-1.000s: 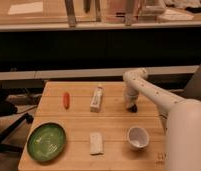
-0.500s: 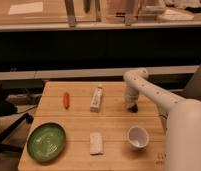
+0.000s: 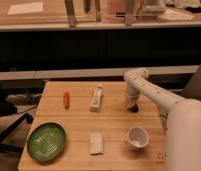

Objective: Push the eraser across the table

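Black eraser (image 3: 134,107): sitting near surface (image 3: 114,125) right edge, under pincer (image 3: 131,105) pressing down; push appearing barely begun, crossing remaining.

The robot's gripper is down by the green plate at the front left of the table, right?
Not quite. The camera view shows the gripper down at the table's right side, at the small black eraser. The green plate really is front left, well away from it.
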Controlling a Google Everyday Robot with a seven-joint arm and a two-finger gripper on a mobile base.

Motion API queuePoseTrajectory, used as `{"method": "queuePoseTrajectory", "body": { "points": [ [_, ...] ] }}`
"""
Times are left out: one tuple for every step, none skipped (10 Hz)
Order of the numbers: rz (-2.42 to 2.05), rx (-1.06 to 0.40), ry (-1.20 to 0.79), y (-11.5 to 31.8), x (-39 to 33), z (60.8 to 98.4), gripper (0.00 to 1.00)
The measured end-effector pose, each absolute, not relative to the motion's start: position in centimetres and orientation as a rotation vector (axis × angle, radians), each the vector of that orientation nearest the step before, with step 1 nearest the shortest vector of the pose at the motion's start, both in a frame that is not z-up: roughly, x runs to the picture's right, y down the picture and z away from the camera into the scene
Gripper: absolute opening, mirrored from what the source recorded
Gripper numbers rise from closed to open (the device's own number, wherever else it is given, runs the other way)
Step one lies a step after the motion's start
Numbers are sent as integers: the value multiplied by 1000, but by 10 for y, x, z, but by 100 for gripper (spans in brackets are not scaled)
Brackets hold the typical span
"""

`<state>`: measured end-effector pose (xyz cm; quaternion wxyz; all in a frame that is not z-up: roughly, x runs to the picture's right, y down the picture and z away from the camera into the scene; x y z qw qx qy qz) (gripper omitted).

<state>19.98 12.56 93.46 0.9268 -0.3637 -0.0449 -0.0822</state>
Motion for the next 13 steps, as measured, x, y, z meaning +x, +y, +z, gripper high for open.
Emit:
{"method": "queuePoseTrajectory", "body": {
  "points": [
    [-170,-745,-92,125,200,934,0],
    [-170,-746,-90,124,201,933,0],
    [-170,-747,-89,124,202,932,0],
    [-170,-748,-89,124,202,932,0],
    [-169,-751,-88,127,202,934,0],
    [-169,-750,-88,126,202,934,0],
    [-169,-751,-88,126,202,932,0],
    [-169,-752,-86,125,203,932,0],
    [-169,-753,-85,126,203,932,0],
    [-168,-757,-85,127,204,932,0],
    [-167,-760,-85,128,204,933,0],
    [-168,-761,-84,128,204,932,0],
    [-169,-763,-82,127,205,931,0]
  ]
}}
